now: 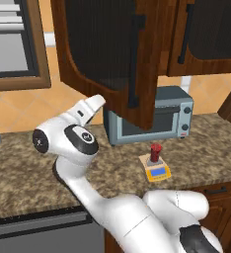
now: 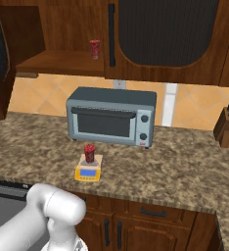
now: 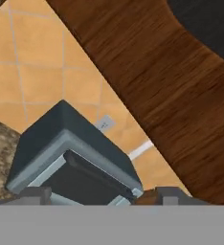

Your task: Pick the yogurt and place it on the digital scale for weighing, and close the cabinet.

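The yogurt (image 1: 156, 152) stands upright on the scale (image 1: 156, 169), which sits on the speckled surface (image 1: 33, 163) just in front of the grey toaster oven (image 1: 173, 116); in the right base view the yogurt (image 2: 89, 153) shows as a red cup on the tan plate of the scale (image 2: 88, 168), with the blue display strip facing the robot and the oven (image 2: 111, 115) behind it. The tool (image 1: 95, 103) is raised well above the surface, to the left of the yogurt and higher than it, close against the lower edge of the open cabinet door (image 1: 105, 54); yogurt and tool are well apart, and nothing sits between the fingers. In the hand view the tips of the tool (image 3: 102, 195) peek up at the bottom, standing apart with a gap between them, so it looks partly open and empty; how wide exactly cannot be told. That view looks down on the oven top (image 3: 66, 143), the tan tiled wall (image 3: 32, 62) and a broad slab of brown wood from the cabinet (image 3: 152, 81). The cabinet is not yet closed: in the right base view its left side stands open, showing a bare wooden shelf (image 2: 57, 61) with a second small red cup (image 2: 94, 49) on it, while the right door (image 2: 165, 39) with its black panel and bar handle is shut. A knife block (image 2: 227, 125) stands at the far right of the surface.
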